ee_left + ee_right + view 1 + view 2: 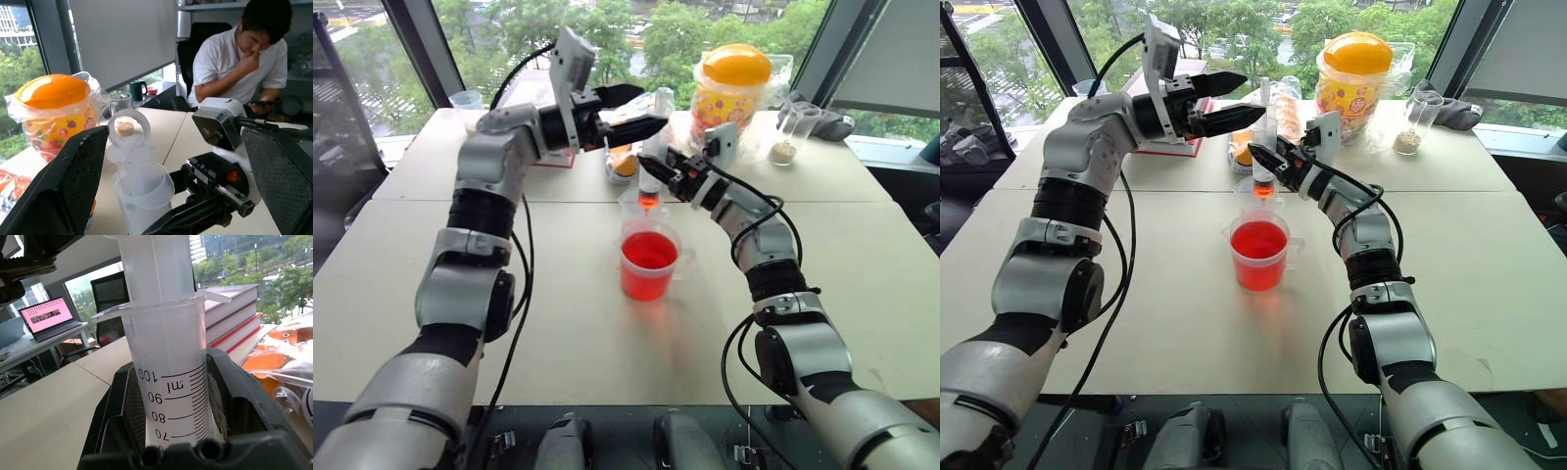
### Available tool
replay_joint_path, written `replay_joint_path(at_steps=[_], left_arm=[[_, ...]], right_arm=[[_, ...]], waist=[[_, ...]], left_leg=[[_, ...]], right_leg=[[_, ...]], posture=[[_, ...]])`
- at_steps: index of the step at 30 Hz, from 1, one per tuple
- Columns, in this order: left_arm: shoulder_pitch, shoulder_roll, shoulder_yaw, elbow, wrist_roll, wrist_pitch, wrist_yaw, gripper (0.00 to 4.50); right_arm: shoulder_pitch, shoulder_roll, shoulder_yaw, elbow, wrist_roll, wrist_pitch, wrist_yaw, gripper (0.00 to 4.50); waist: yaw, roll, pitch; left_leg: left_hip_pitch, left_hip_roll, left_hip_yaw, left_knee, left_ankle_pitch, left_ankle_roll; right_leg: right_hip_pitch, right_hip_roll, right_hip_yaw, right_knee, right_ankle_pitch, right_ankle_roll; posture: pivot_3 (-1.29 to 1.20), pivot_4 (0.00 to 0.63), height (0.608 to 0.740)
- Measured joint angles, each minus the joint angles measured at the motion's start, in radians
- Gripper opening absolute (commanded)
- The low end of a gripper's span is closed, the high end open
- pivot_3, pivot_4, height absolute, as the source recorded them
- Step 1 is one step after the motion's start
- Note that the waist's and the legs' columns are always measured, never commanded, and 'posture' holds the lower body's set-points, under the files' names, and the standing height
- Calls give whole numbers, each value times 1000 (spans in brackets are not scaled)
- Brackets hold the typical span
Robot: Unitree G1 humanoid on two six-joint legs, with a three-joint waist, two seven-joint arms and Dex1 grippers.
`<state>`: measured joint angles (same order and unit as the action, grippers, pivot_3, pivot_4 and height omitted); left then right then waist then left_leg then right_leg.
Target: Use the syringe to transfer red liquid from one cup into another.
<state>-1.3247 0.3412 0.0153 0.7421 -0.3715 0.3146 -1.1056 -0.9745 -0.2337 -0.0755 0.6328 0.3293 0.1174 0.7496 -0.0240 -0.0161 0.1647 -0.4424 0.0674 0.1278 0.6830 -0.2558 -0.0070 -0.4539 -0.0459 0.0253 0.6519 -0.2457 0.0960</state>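
My right gripper (1271, 157) is shut on the barrel of the syringe (652, 157) and holds it upright. The printed scale fills the right wrist view around the barrel (171, 382). The syringe's orange-red tip (648, 201) hangs over the small clear cup (1252, 199), which stands just behind the wider cup (648, 262) of red liquid (1258, 240). My left gripper (651, 108) is open at the top of the syringe. Its two fingers (66, 181) stand on either side of the white plunger's ring end (128, 128) without touching it.
A yellow-lidded jar in a plastic bag (734, 83), a tall glass with beige grains (786, 137), a grey cloth (832, 122), snack packets (625, 162) and a red-edged book (1175, 147) line the far side of the table. A person (244, 54) sits off the table's right side.
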Motion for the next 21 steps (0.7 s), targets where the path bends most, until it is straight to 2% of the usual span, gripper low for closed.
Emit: replay_joint_path(at_steps=[8,10,12,16,18,21], left_arm=[[-55,-31,-3,110,59,-15,4,4447],[-57,-37,-3,121,68,-14,-1,3936],[-58,-48,-3,128,78,-15,-4,3156],[-72,-59,0,144,80,-16,-3,940],[-81,-57,4,158,85,-16,1,47],[-87,-63,9,167,93,-22,4,47]], right_arm=[[7,1,0,-8,-3,0,-6,1418],[10,1,0,-11,-6,0,-6,1418],[10,1,1,-11,-10,0,-7,1418],[13,1,1,-12,-11,2,-7,1418],[18,1,1,-24,-11,2,-3,1418],[20,1,1,-30,-12,3,-4,1418]], waist=[[3,0,0],[3,0,0],[3,0,0],[3,0,0],[2,0,0],[3,0,0]], left_leg=[[0,0,0,0,-1,1],[0,0,0,0,-1,1],[0,0,0,0,-1,1],[0,0,0,0,-1,1],[0,0,0,0,-1,1],[0,0,0,0,-1,1]], right_leg=[[0,0,0,0,0,0],[0,0,0,0,0,0],[0,0,0,0,0,0],[0,0,0,0,0,0],[0,0,0,0,0,0],[0,0,0,0,0,0]], posture=[[0,150,740],[0,150,740],[0,150,740],[0,150,740],[0,150,740],[0,150,740]])
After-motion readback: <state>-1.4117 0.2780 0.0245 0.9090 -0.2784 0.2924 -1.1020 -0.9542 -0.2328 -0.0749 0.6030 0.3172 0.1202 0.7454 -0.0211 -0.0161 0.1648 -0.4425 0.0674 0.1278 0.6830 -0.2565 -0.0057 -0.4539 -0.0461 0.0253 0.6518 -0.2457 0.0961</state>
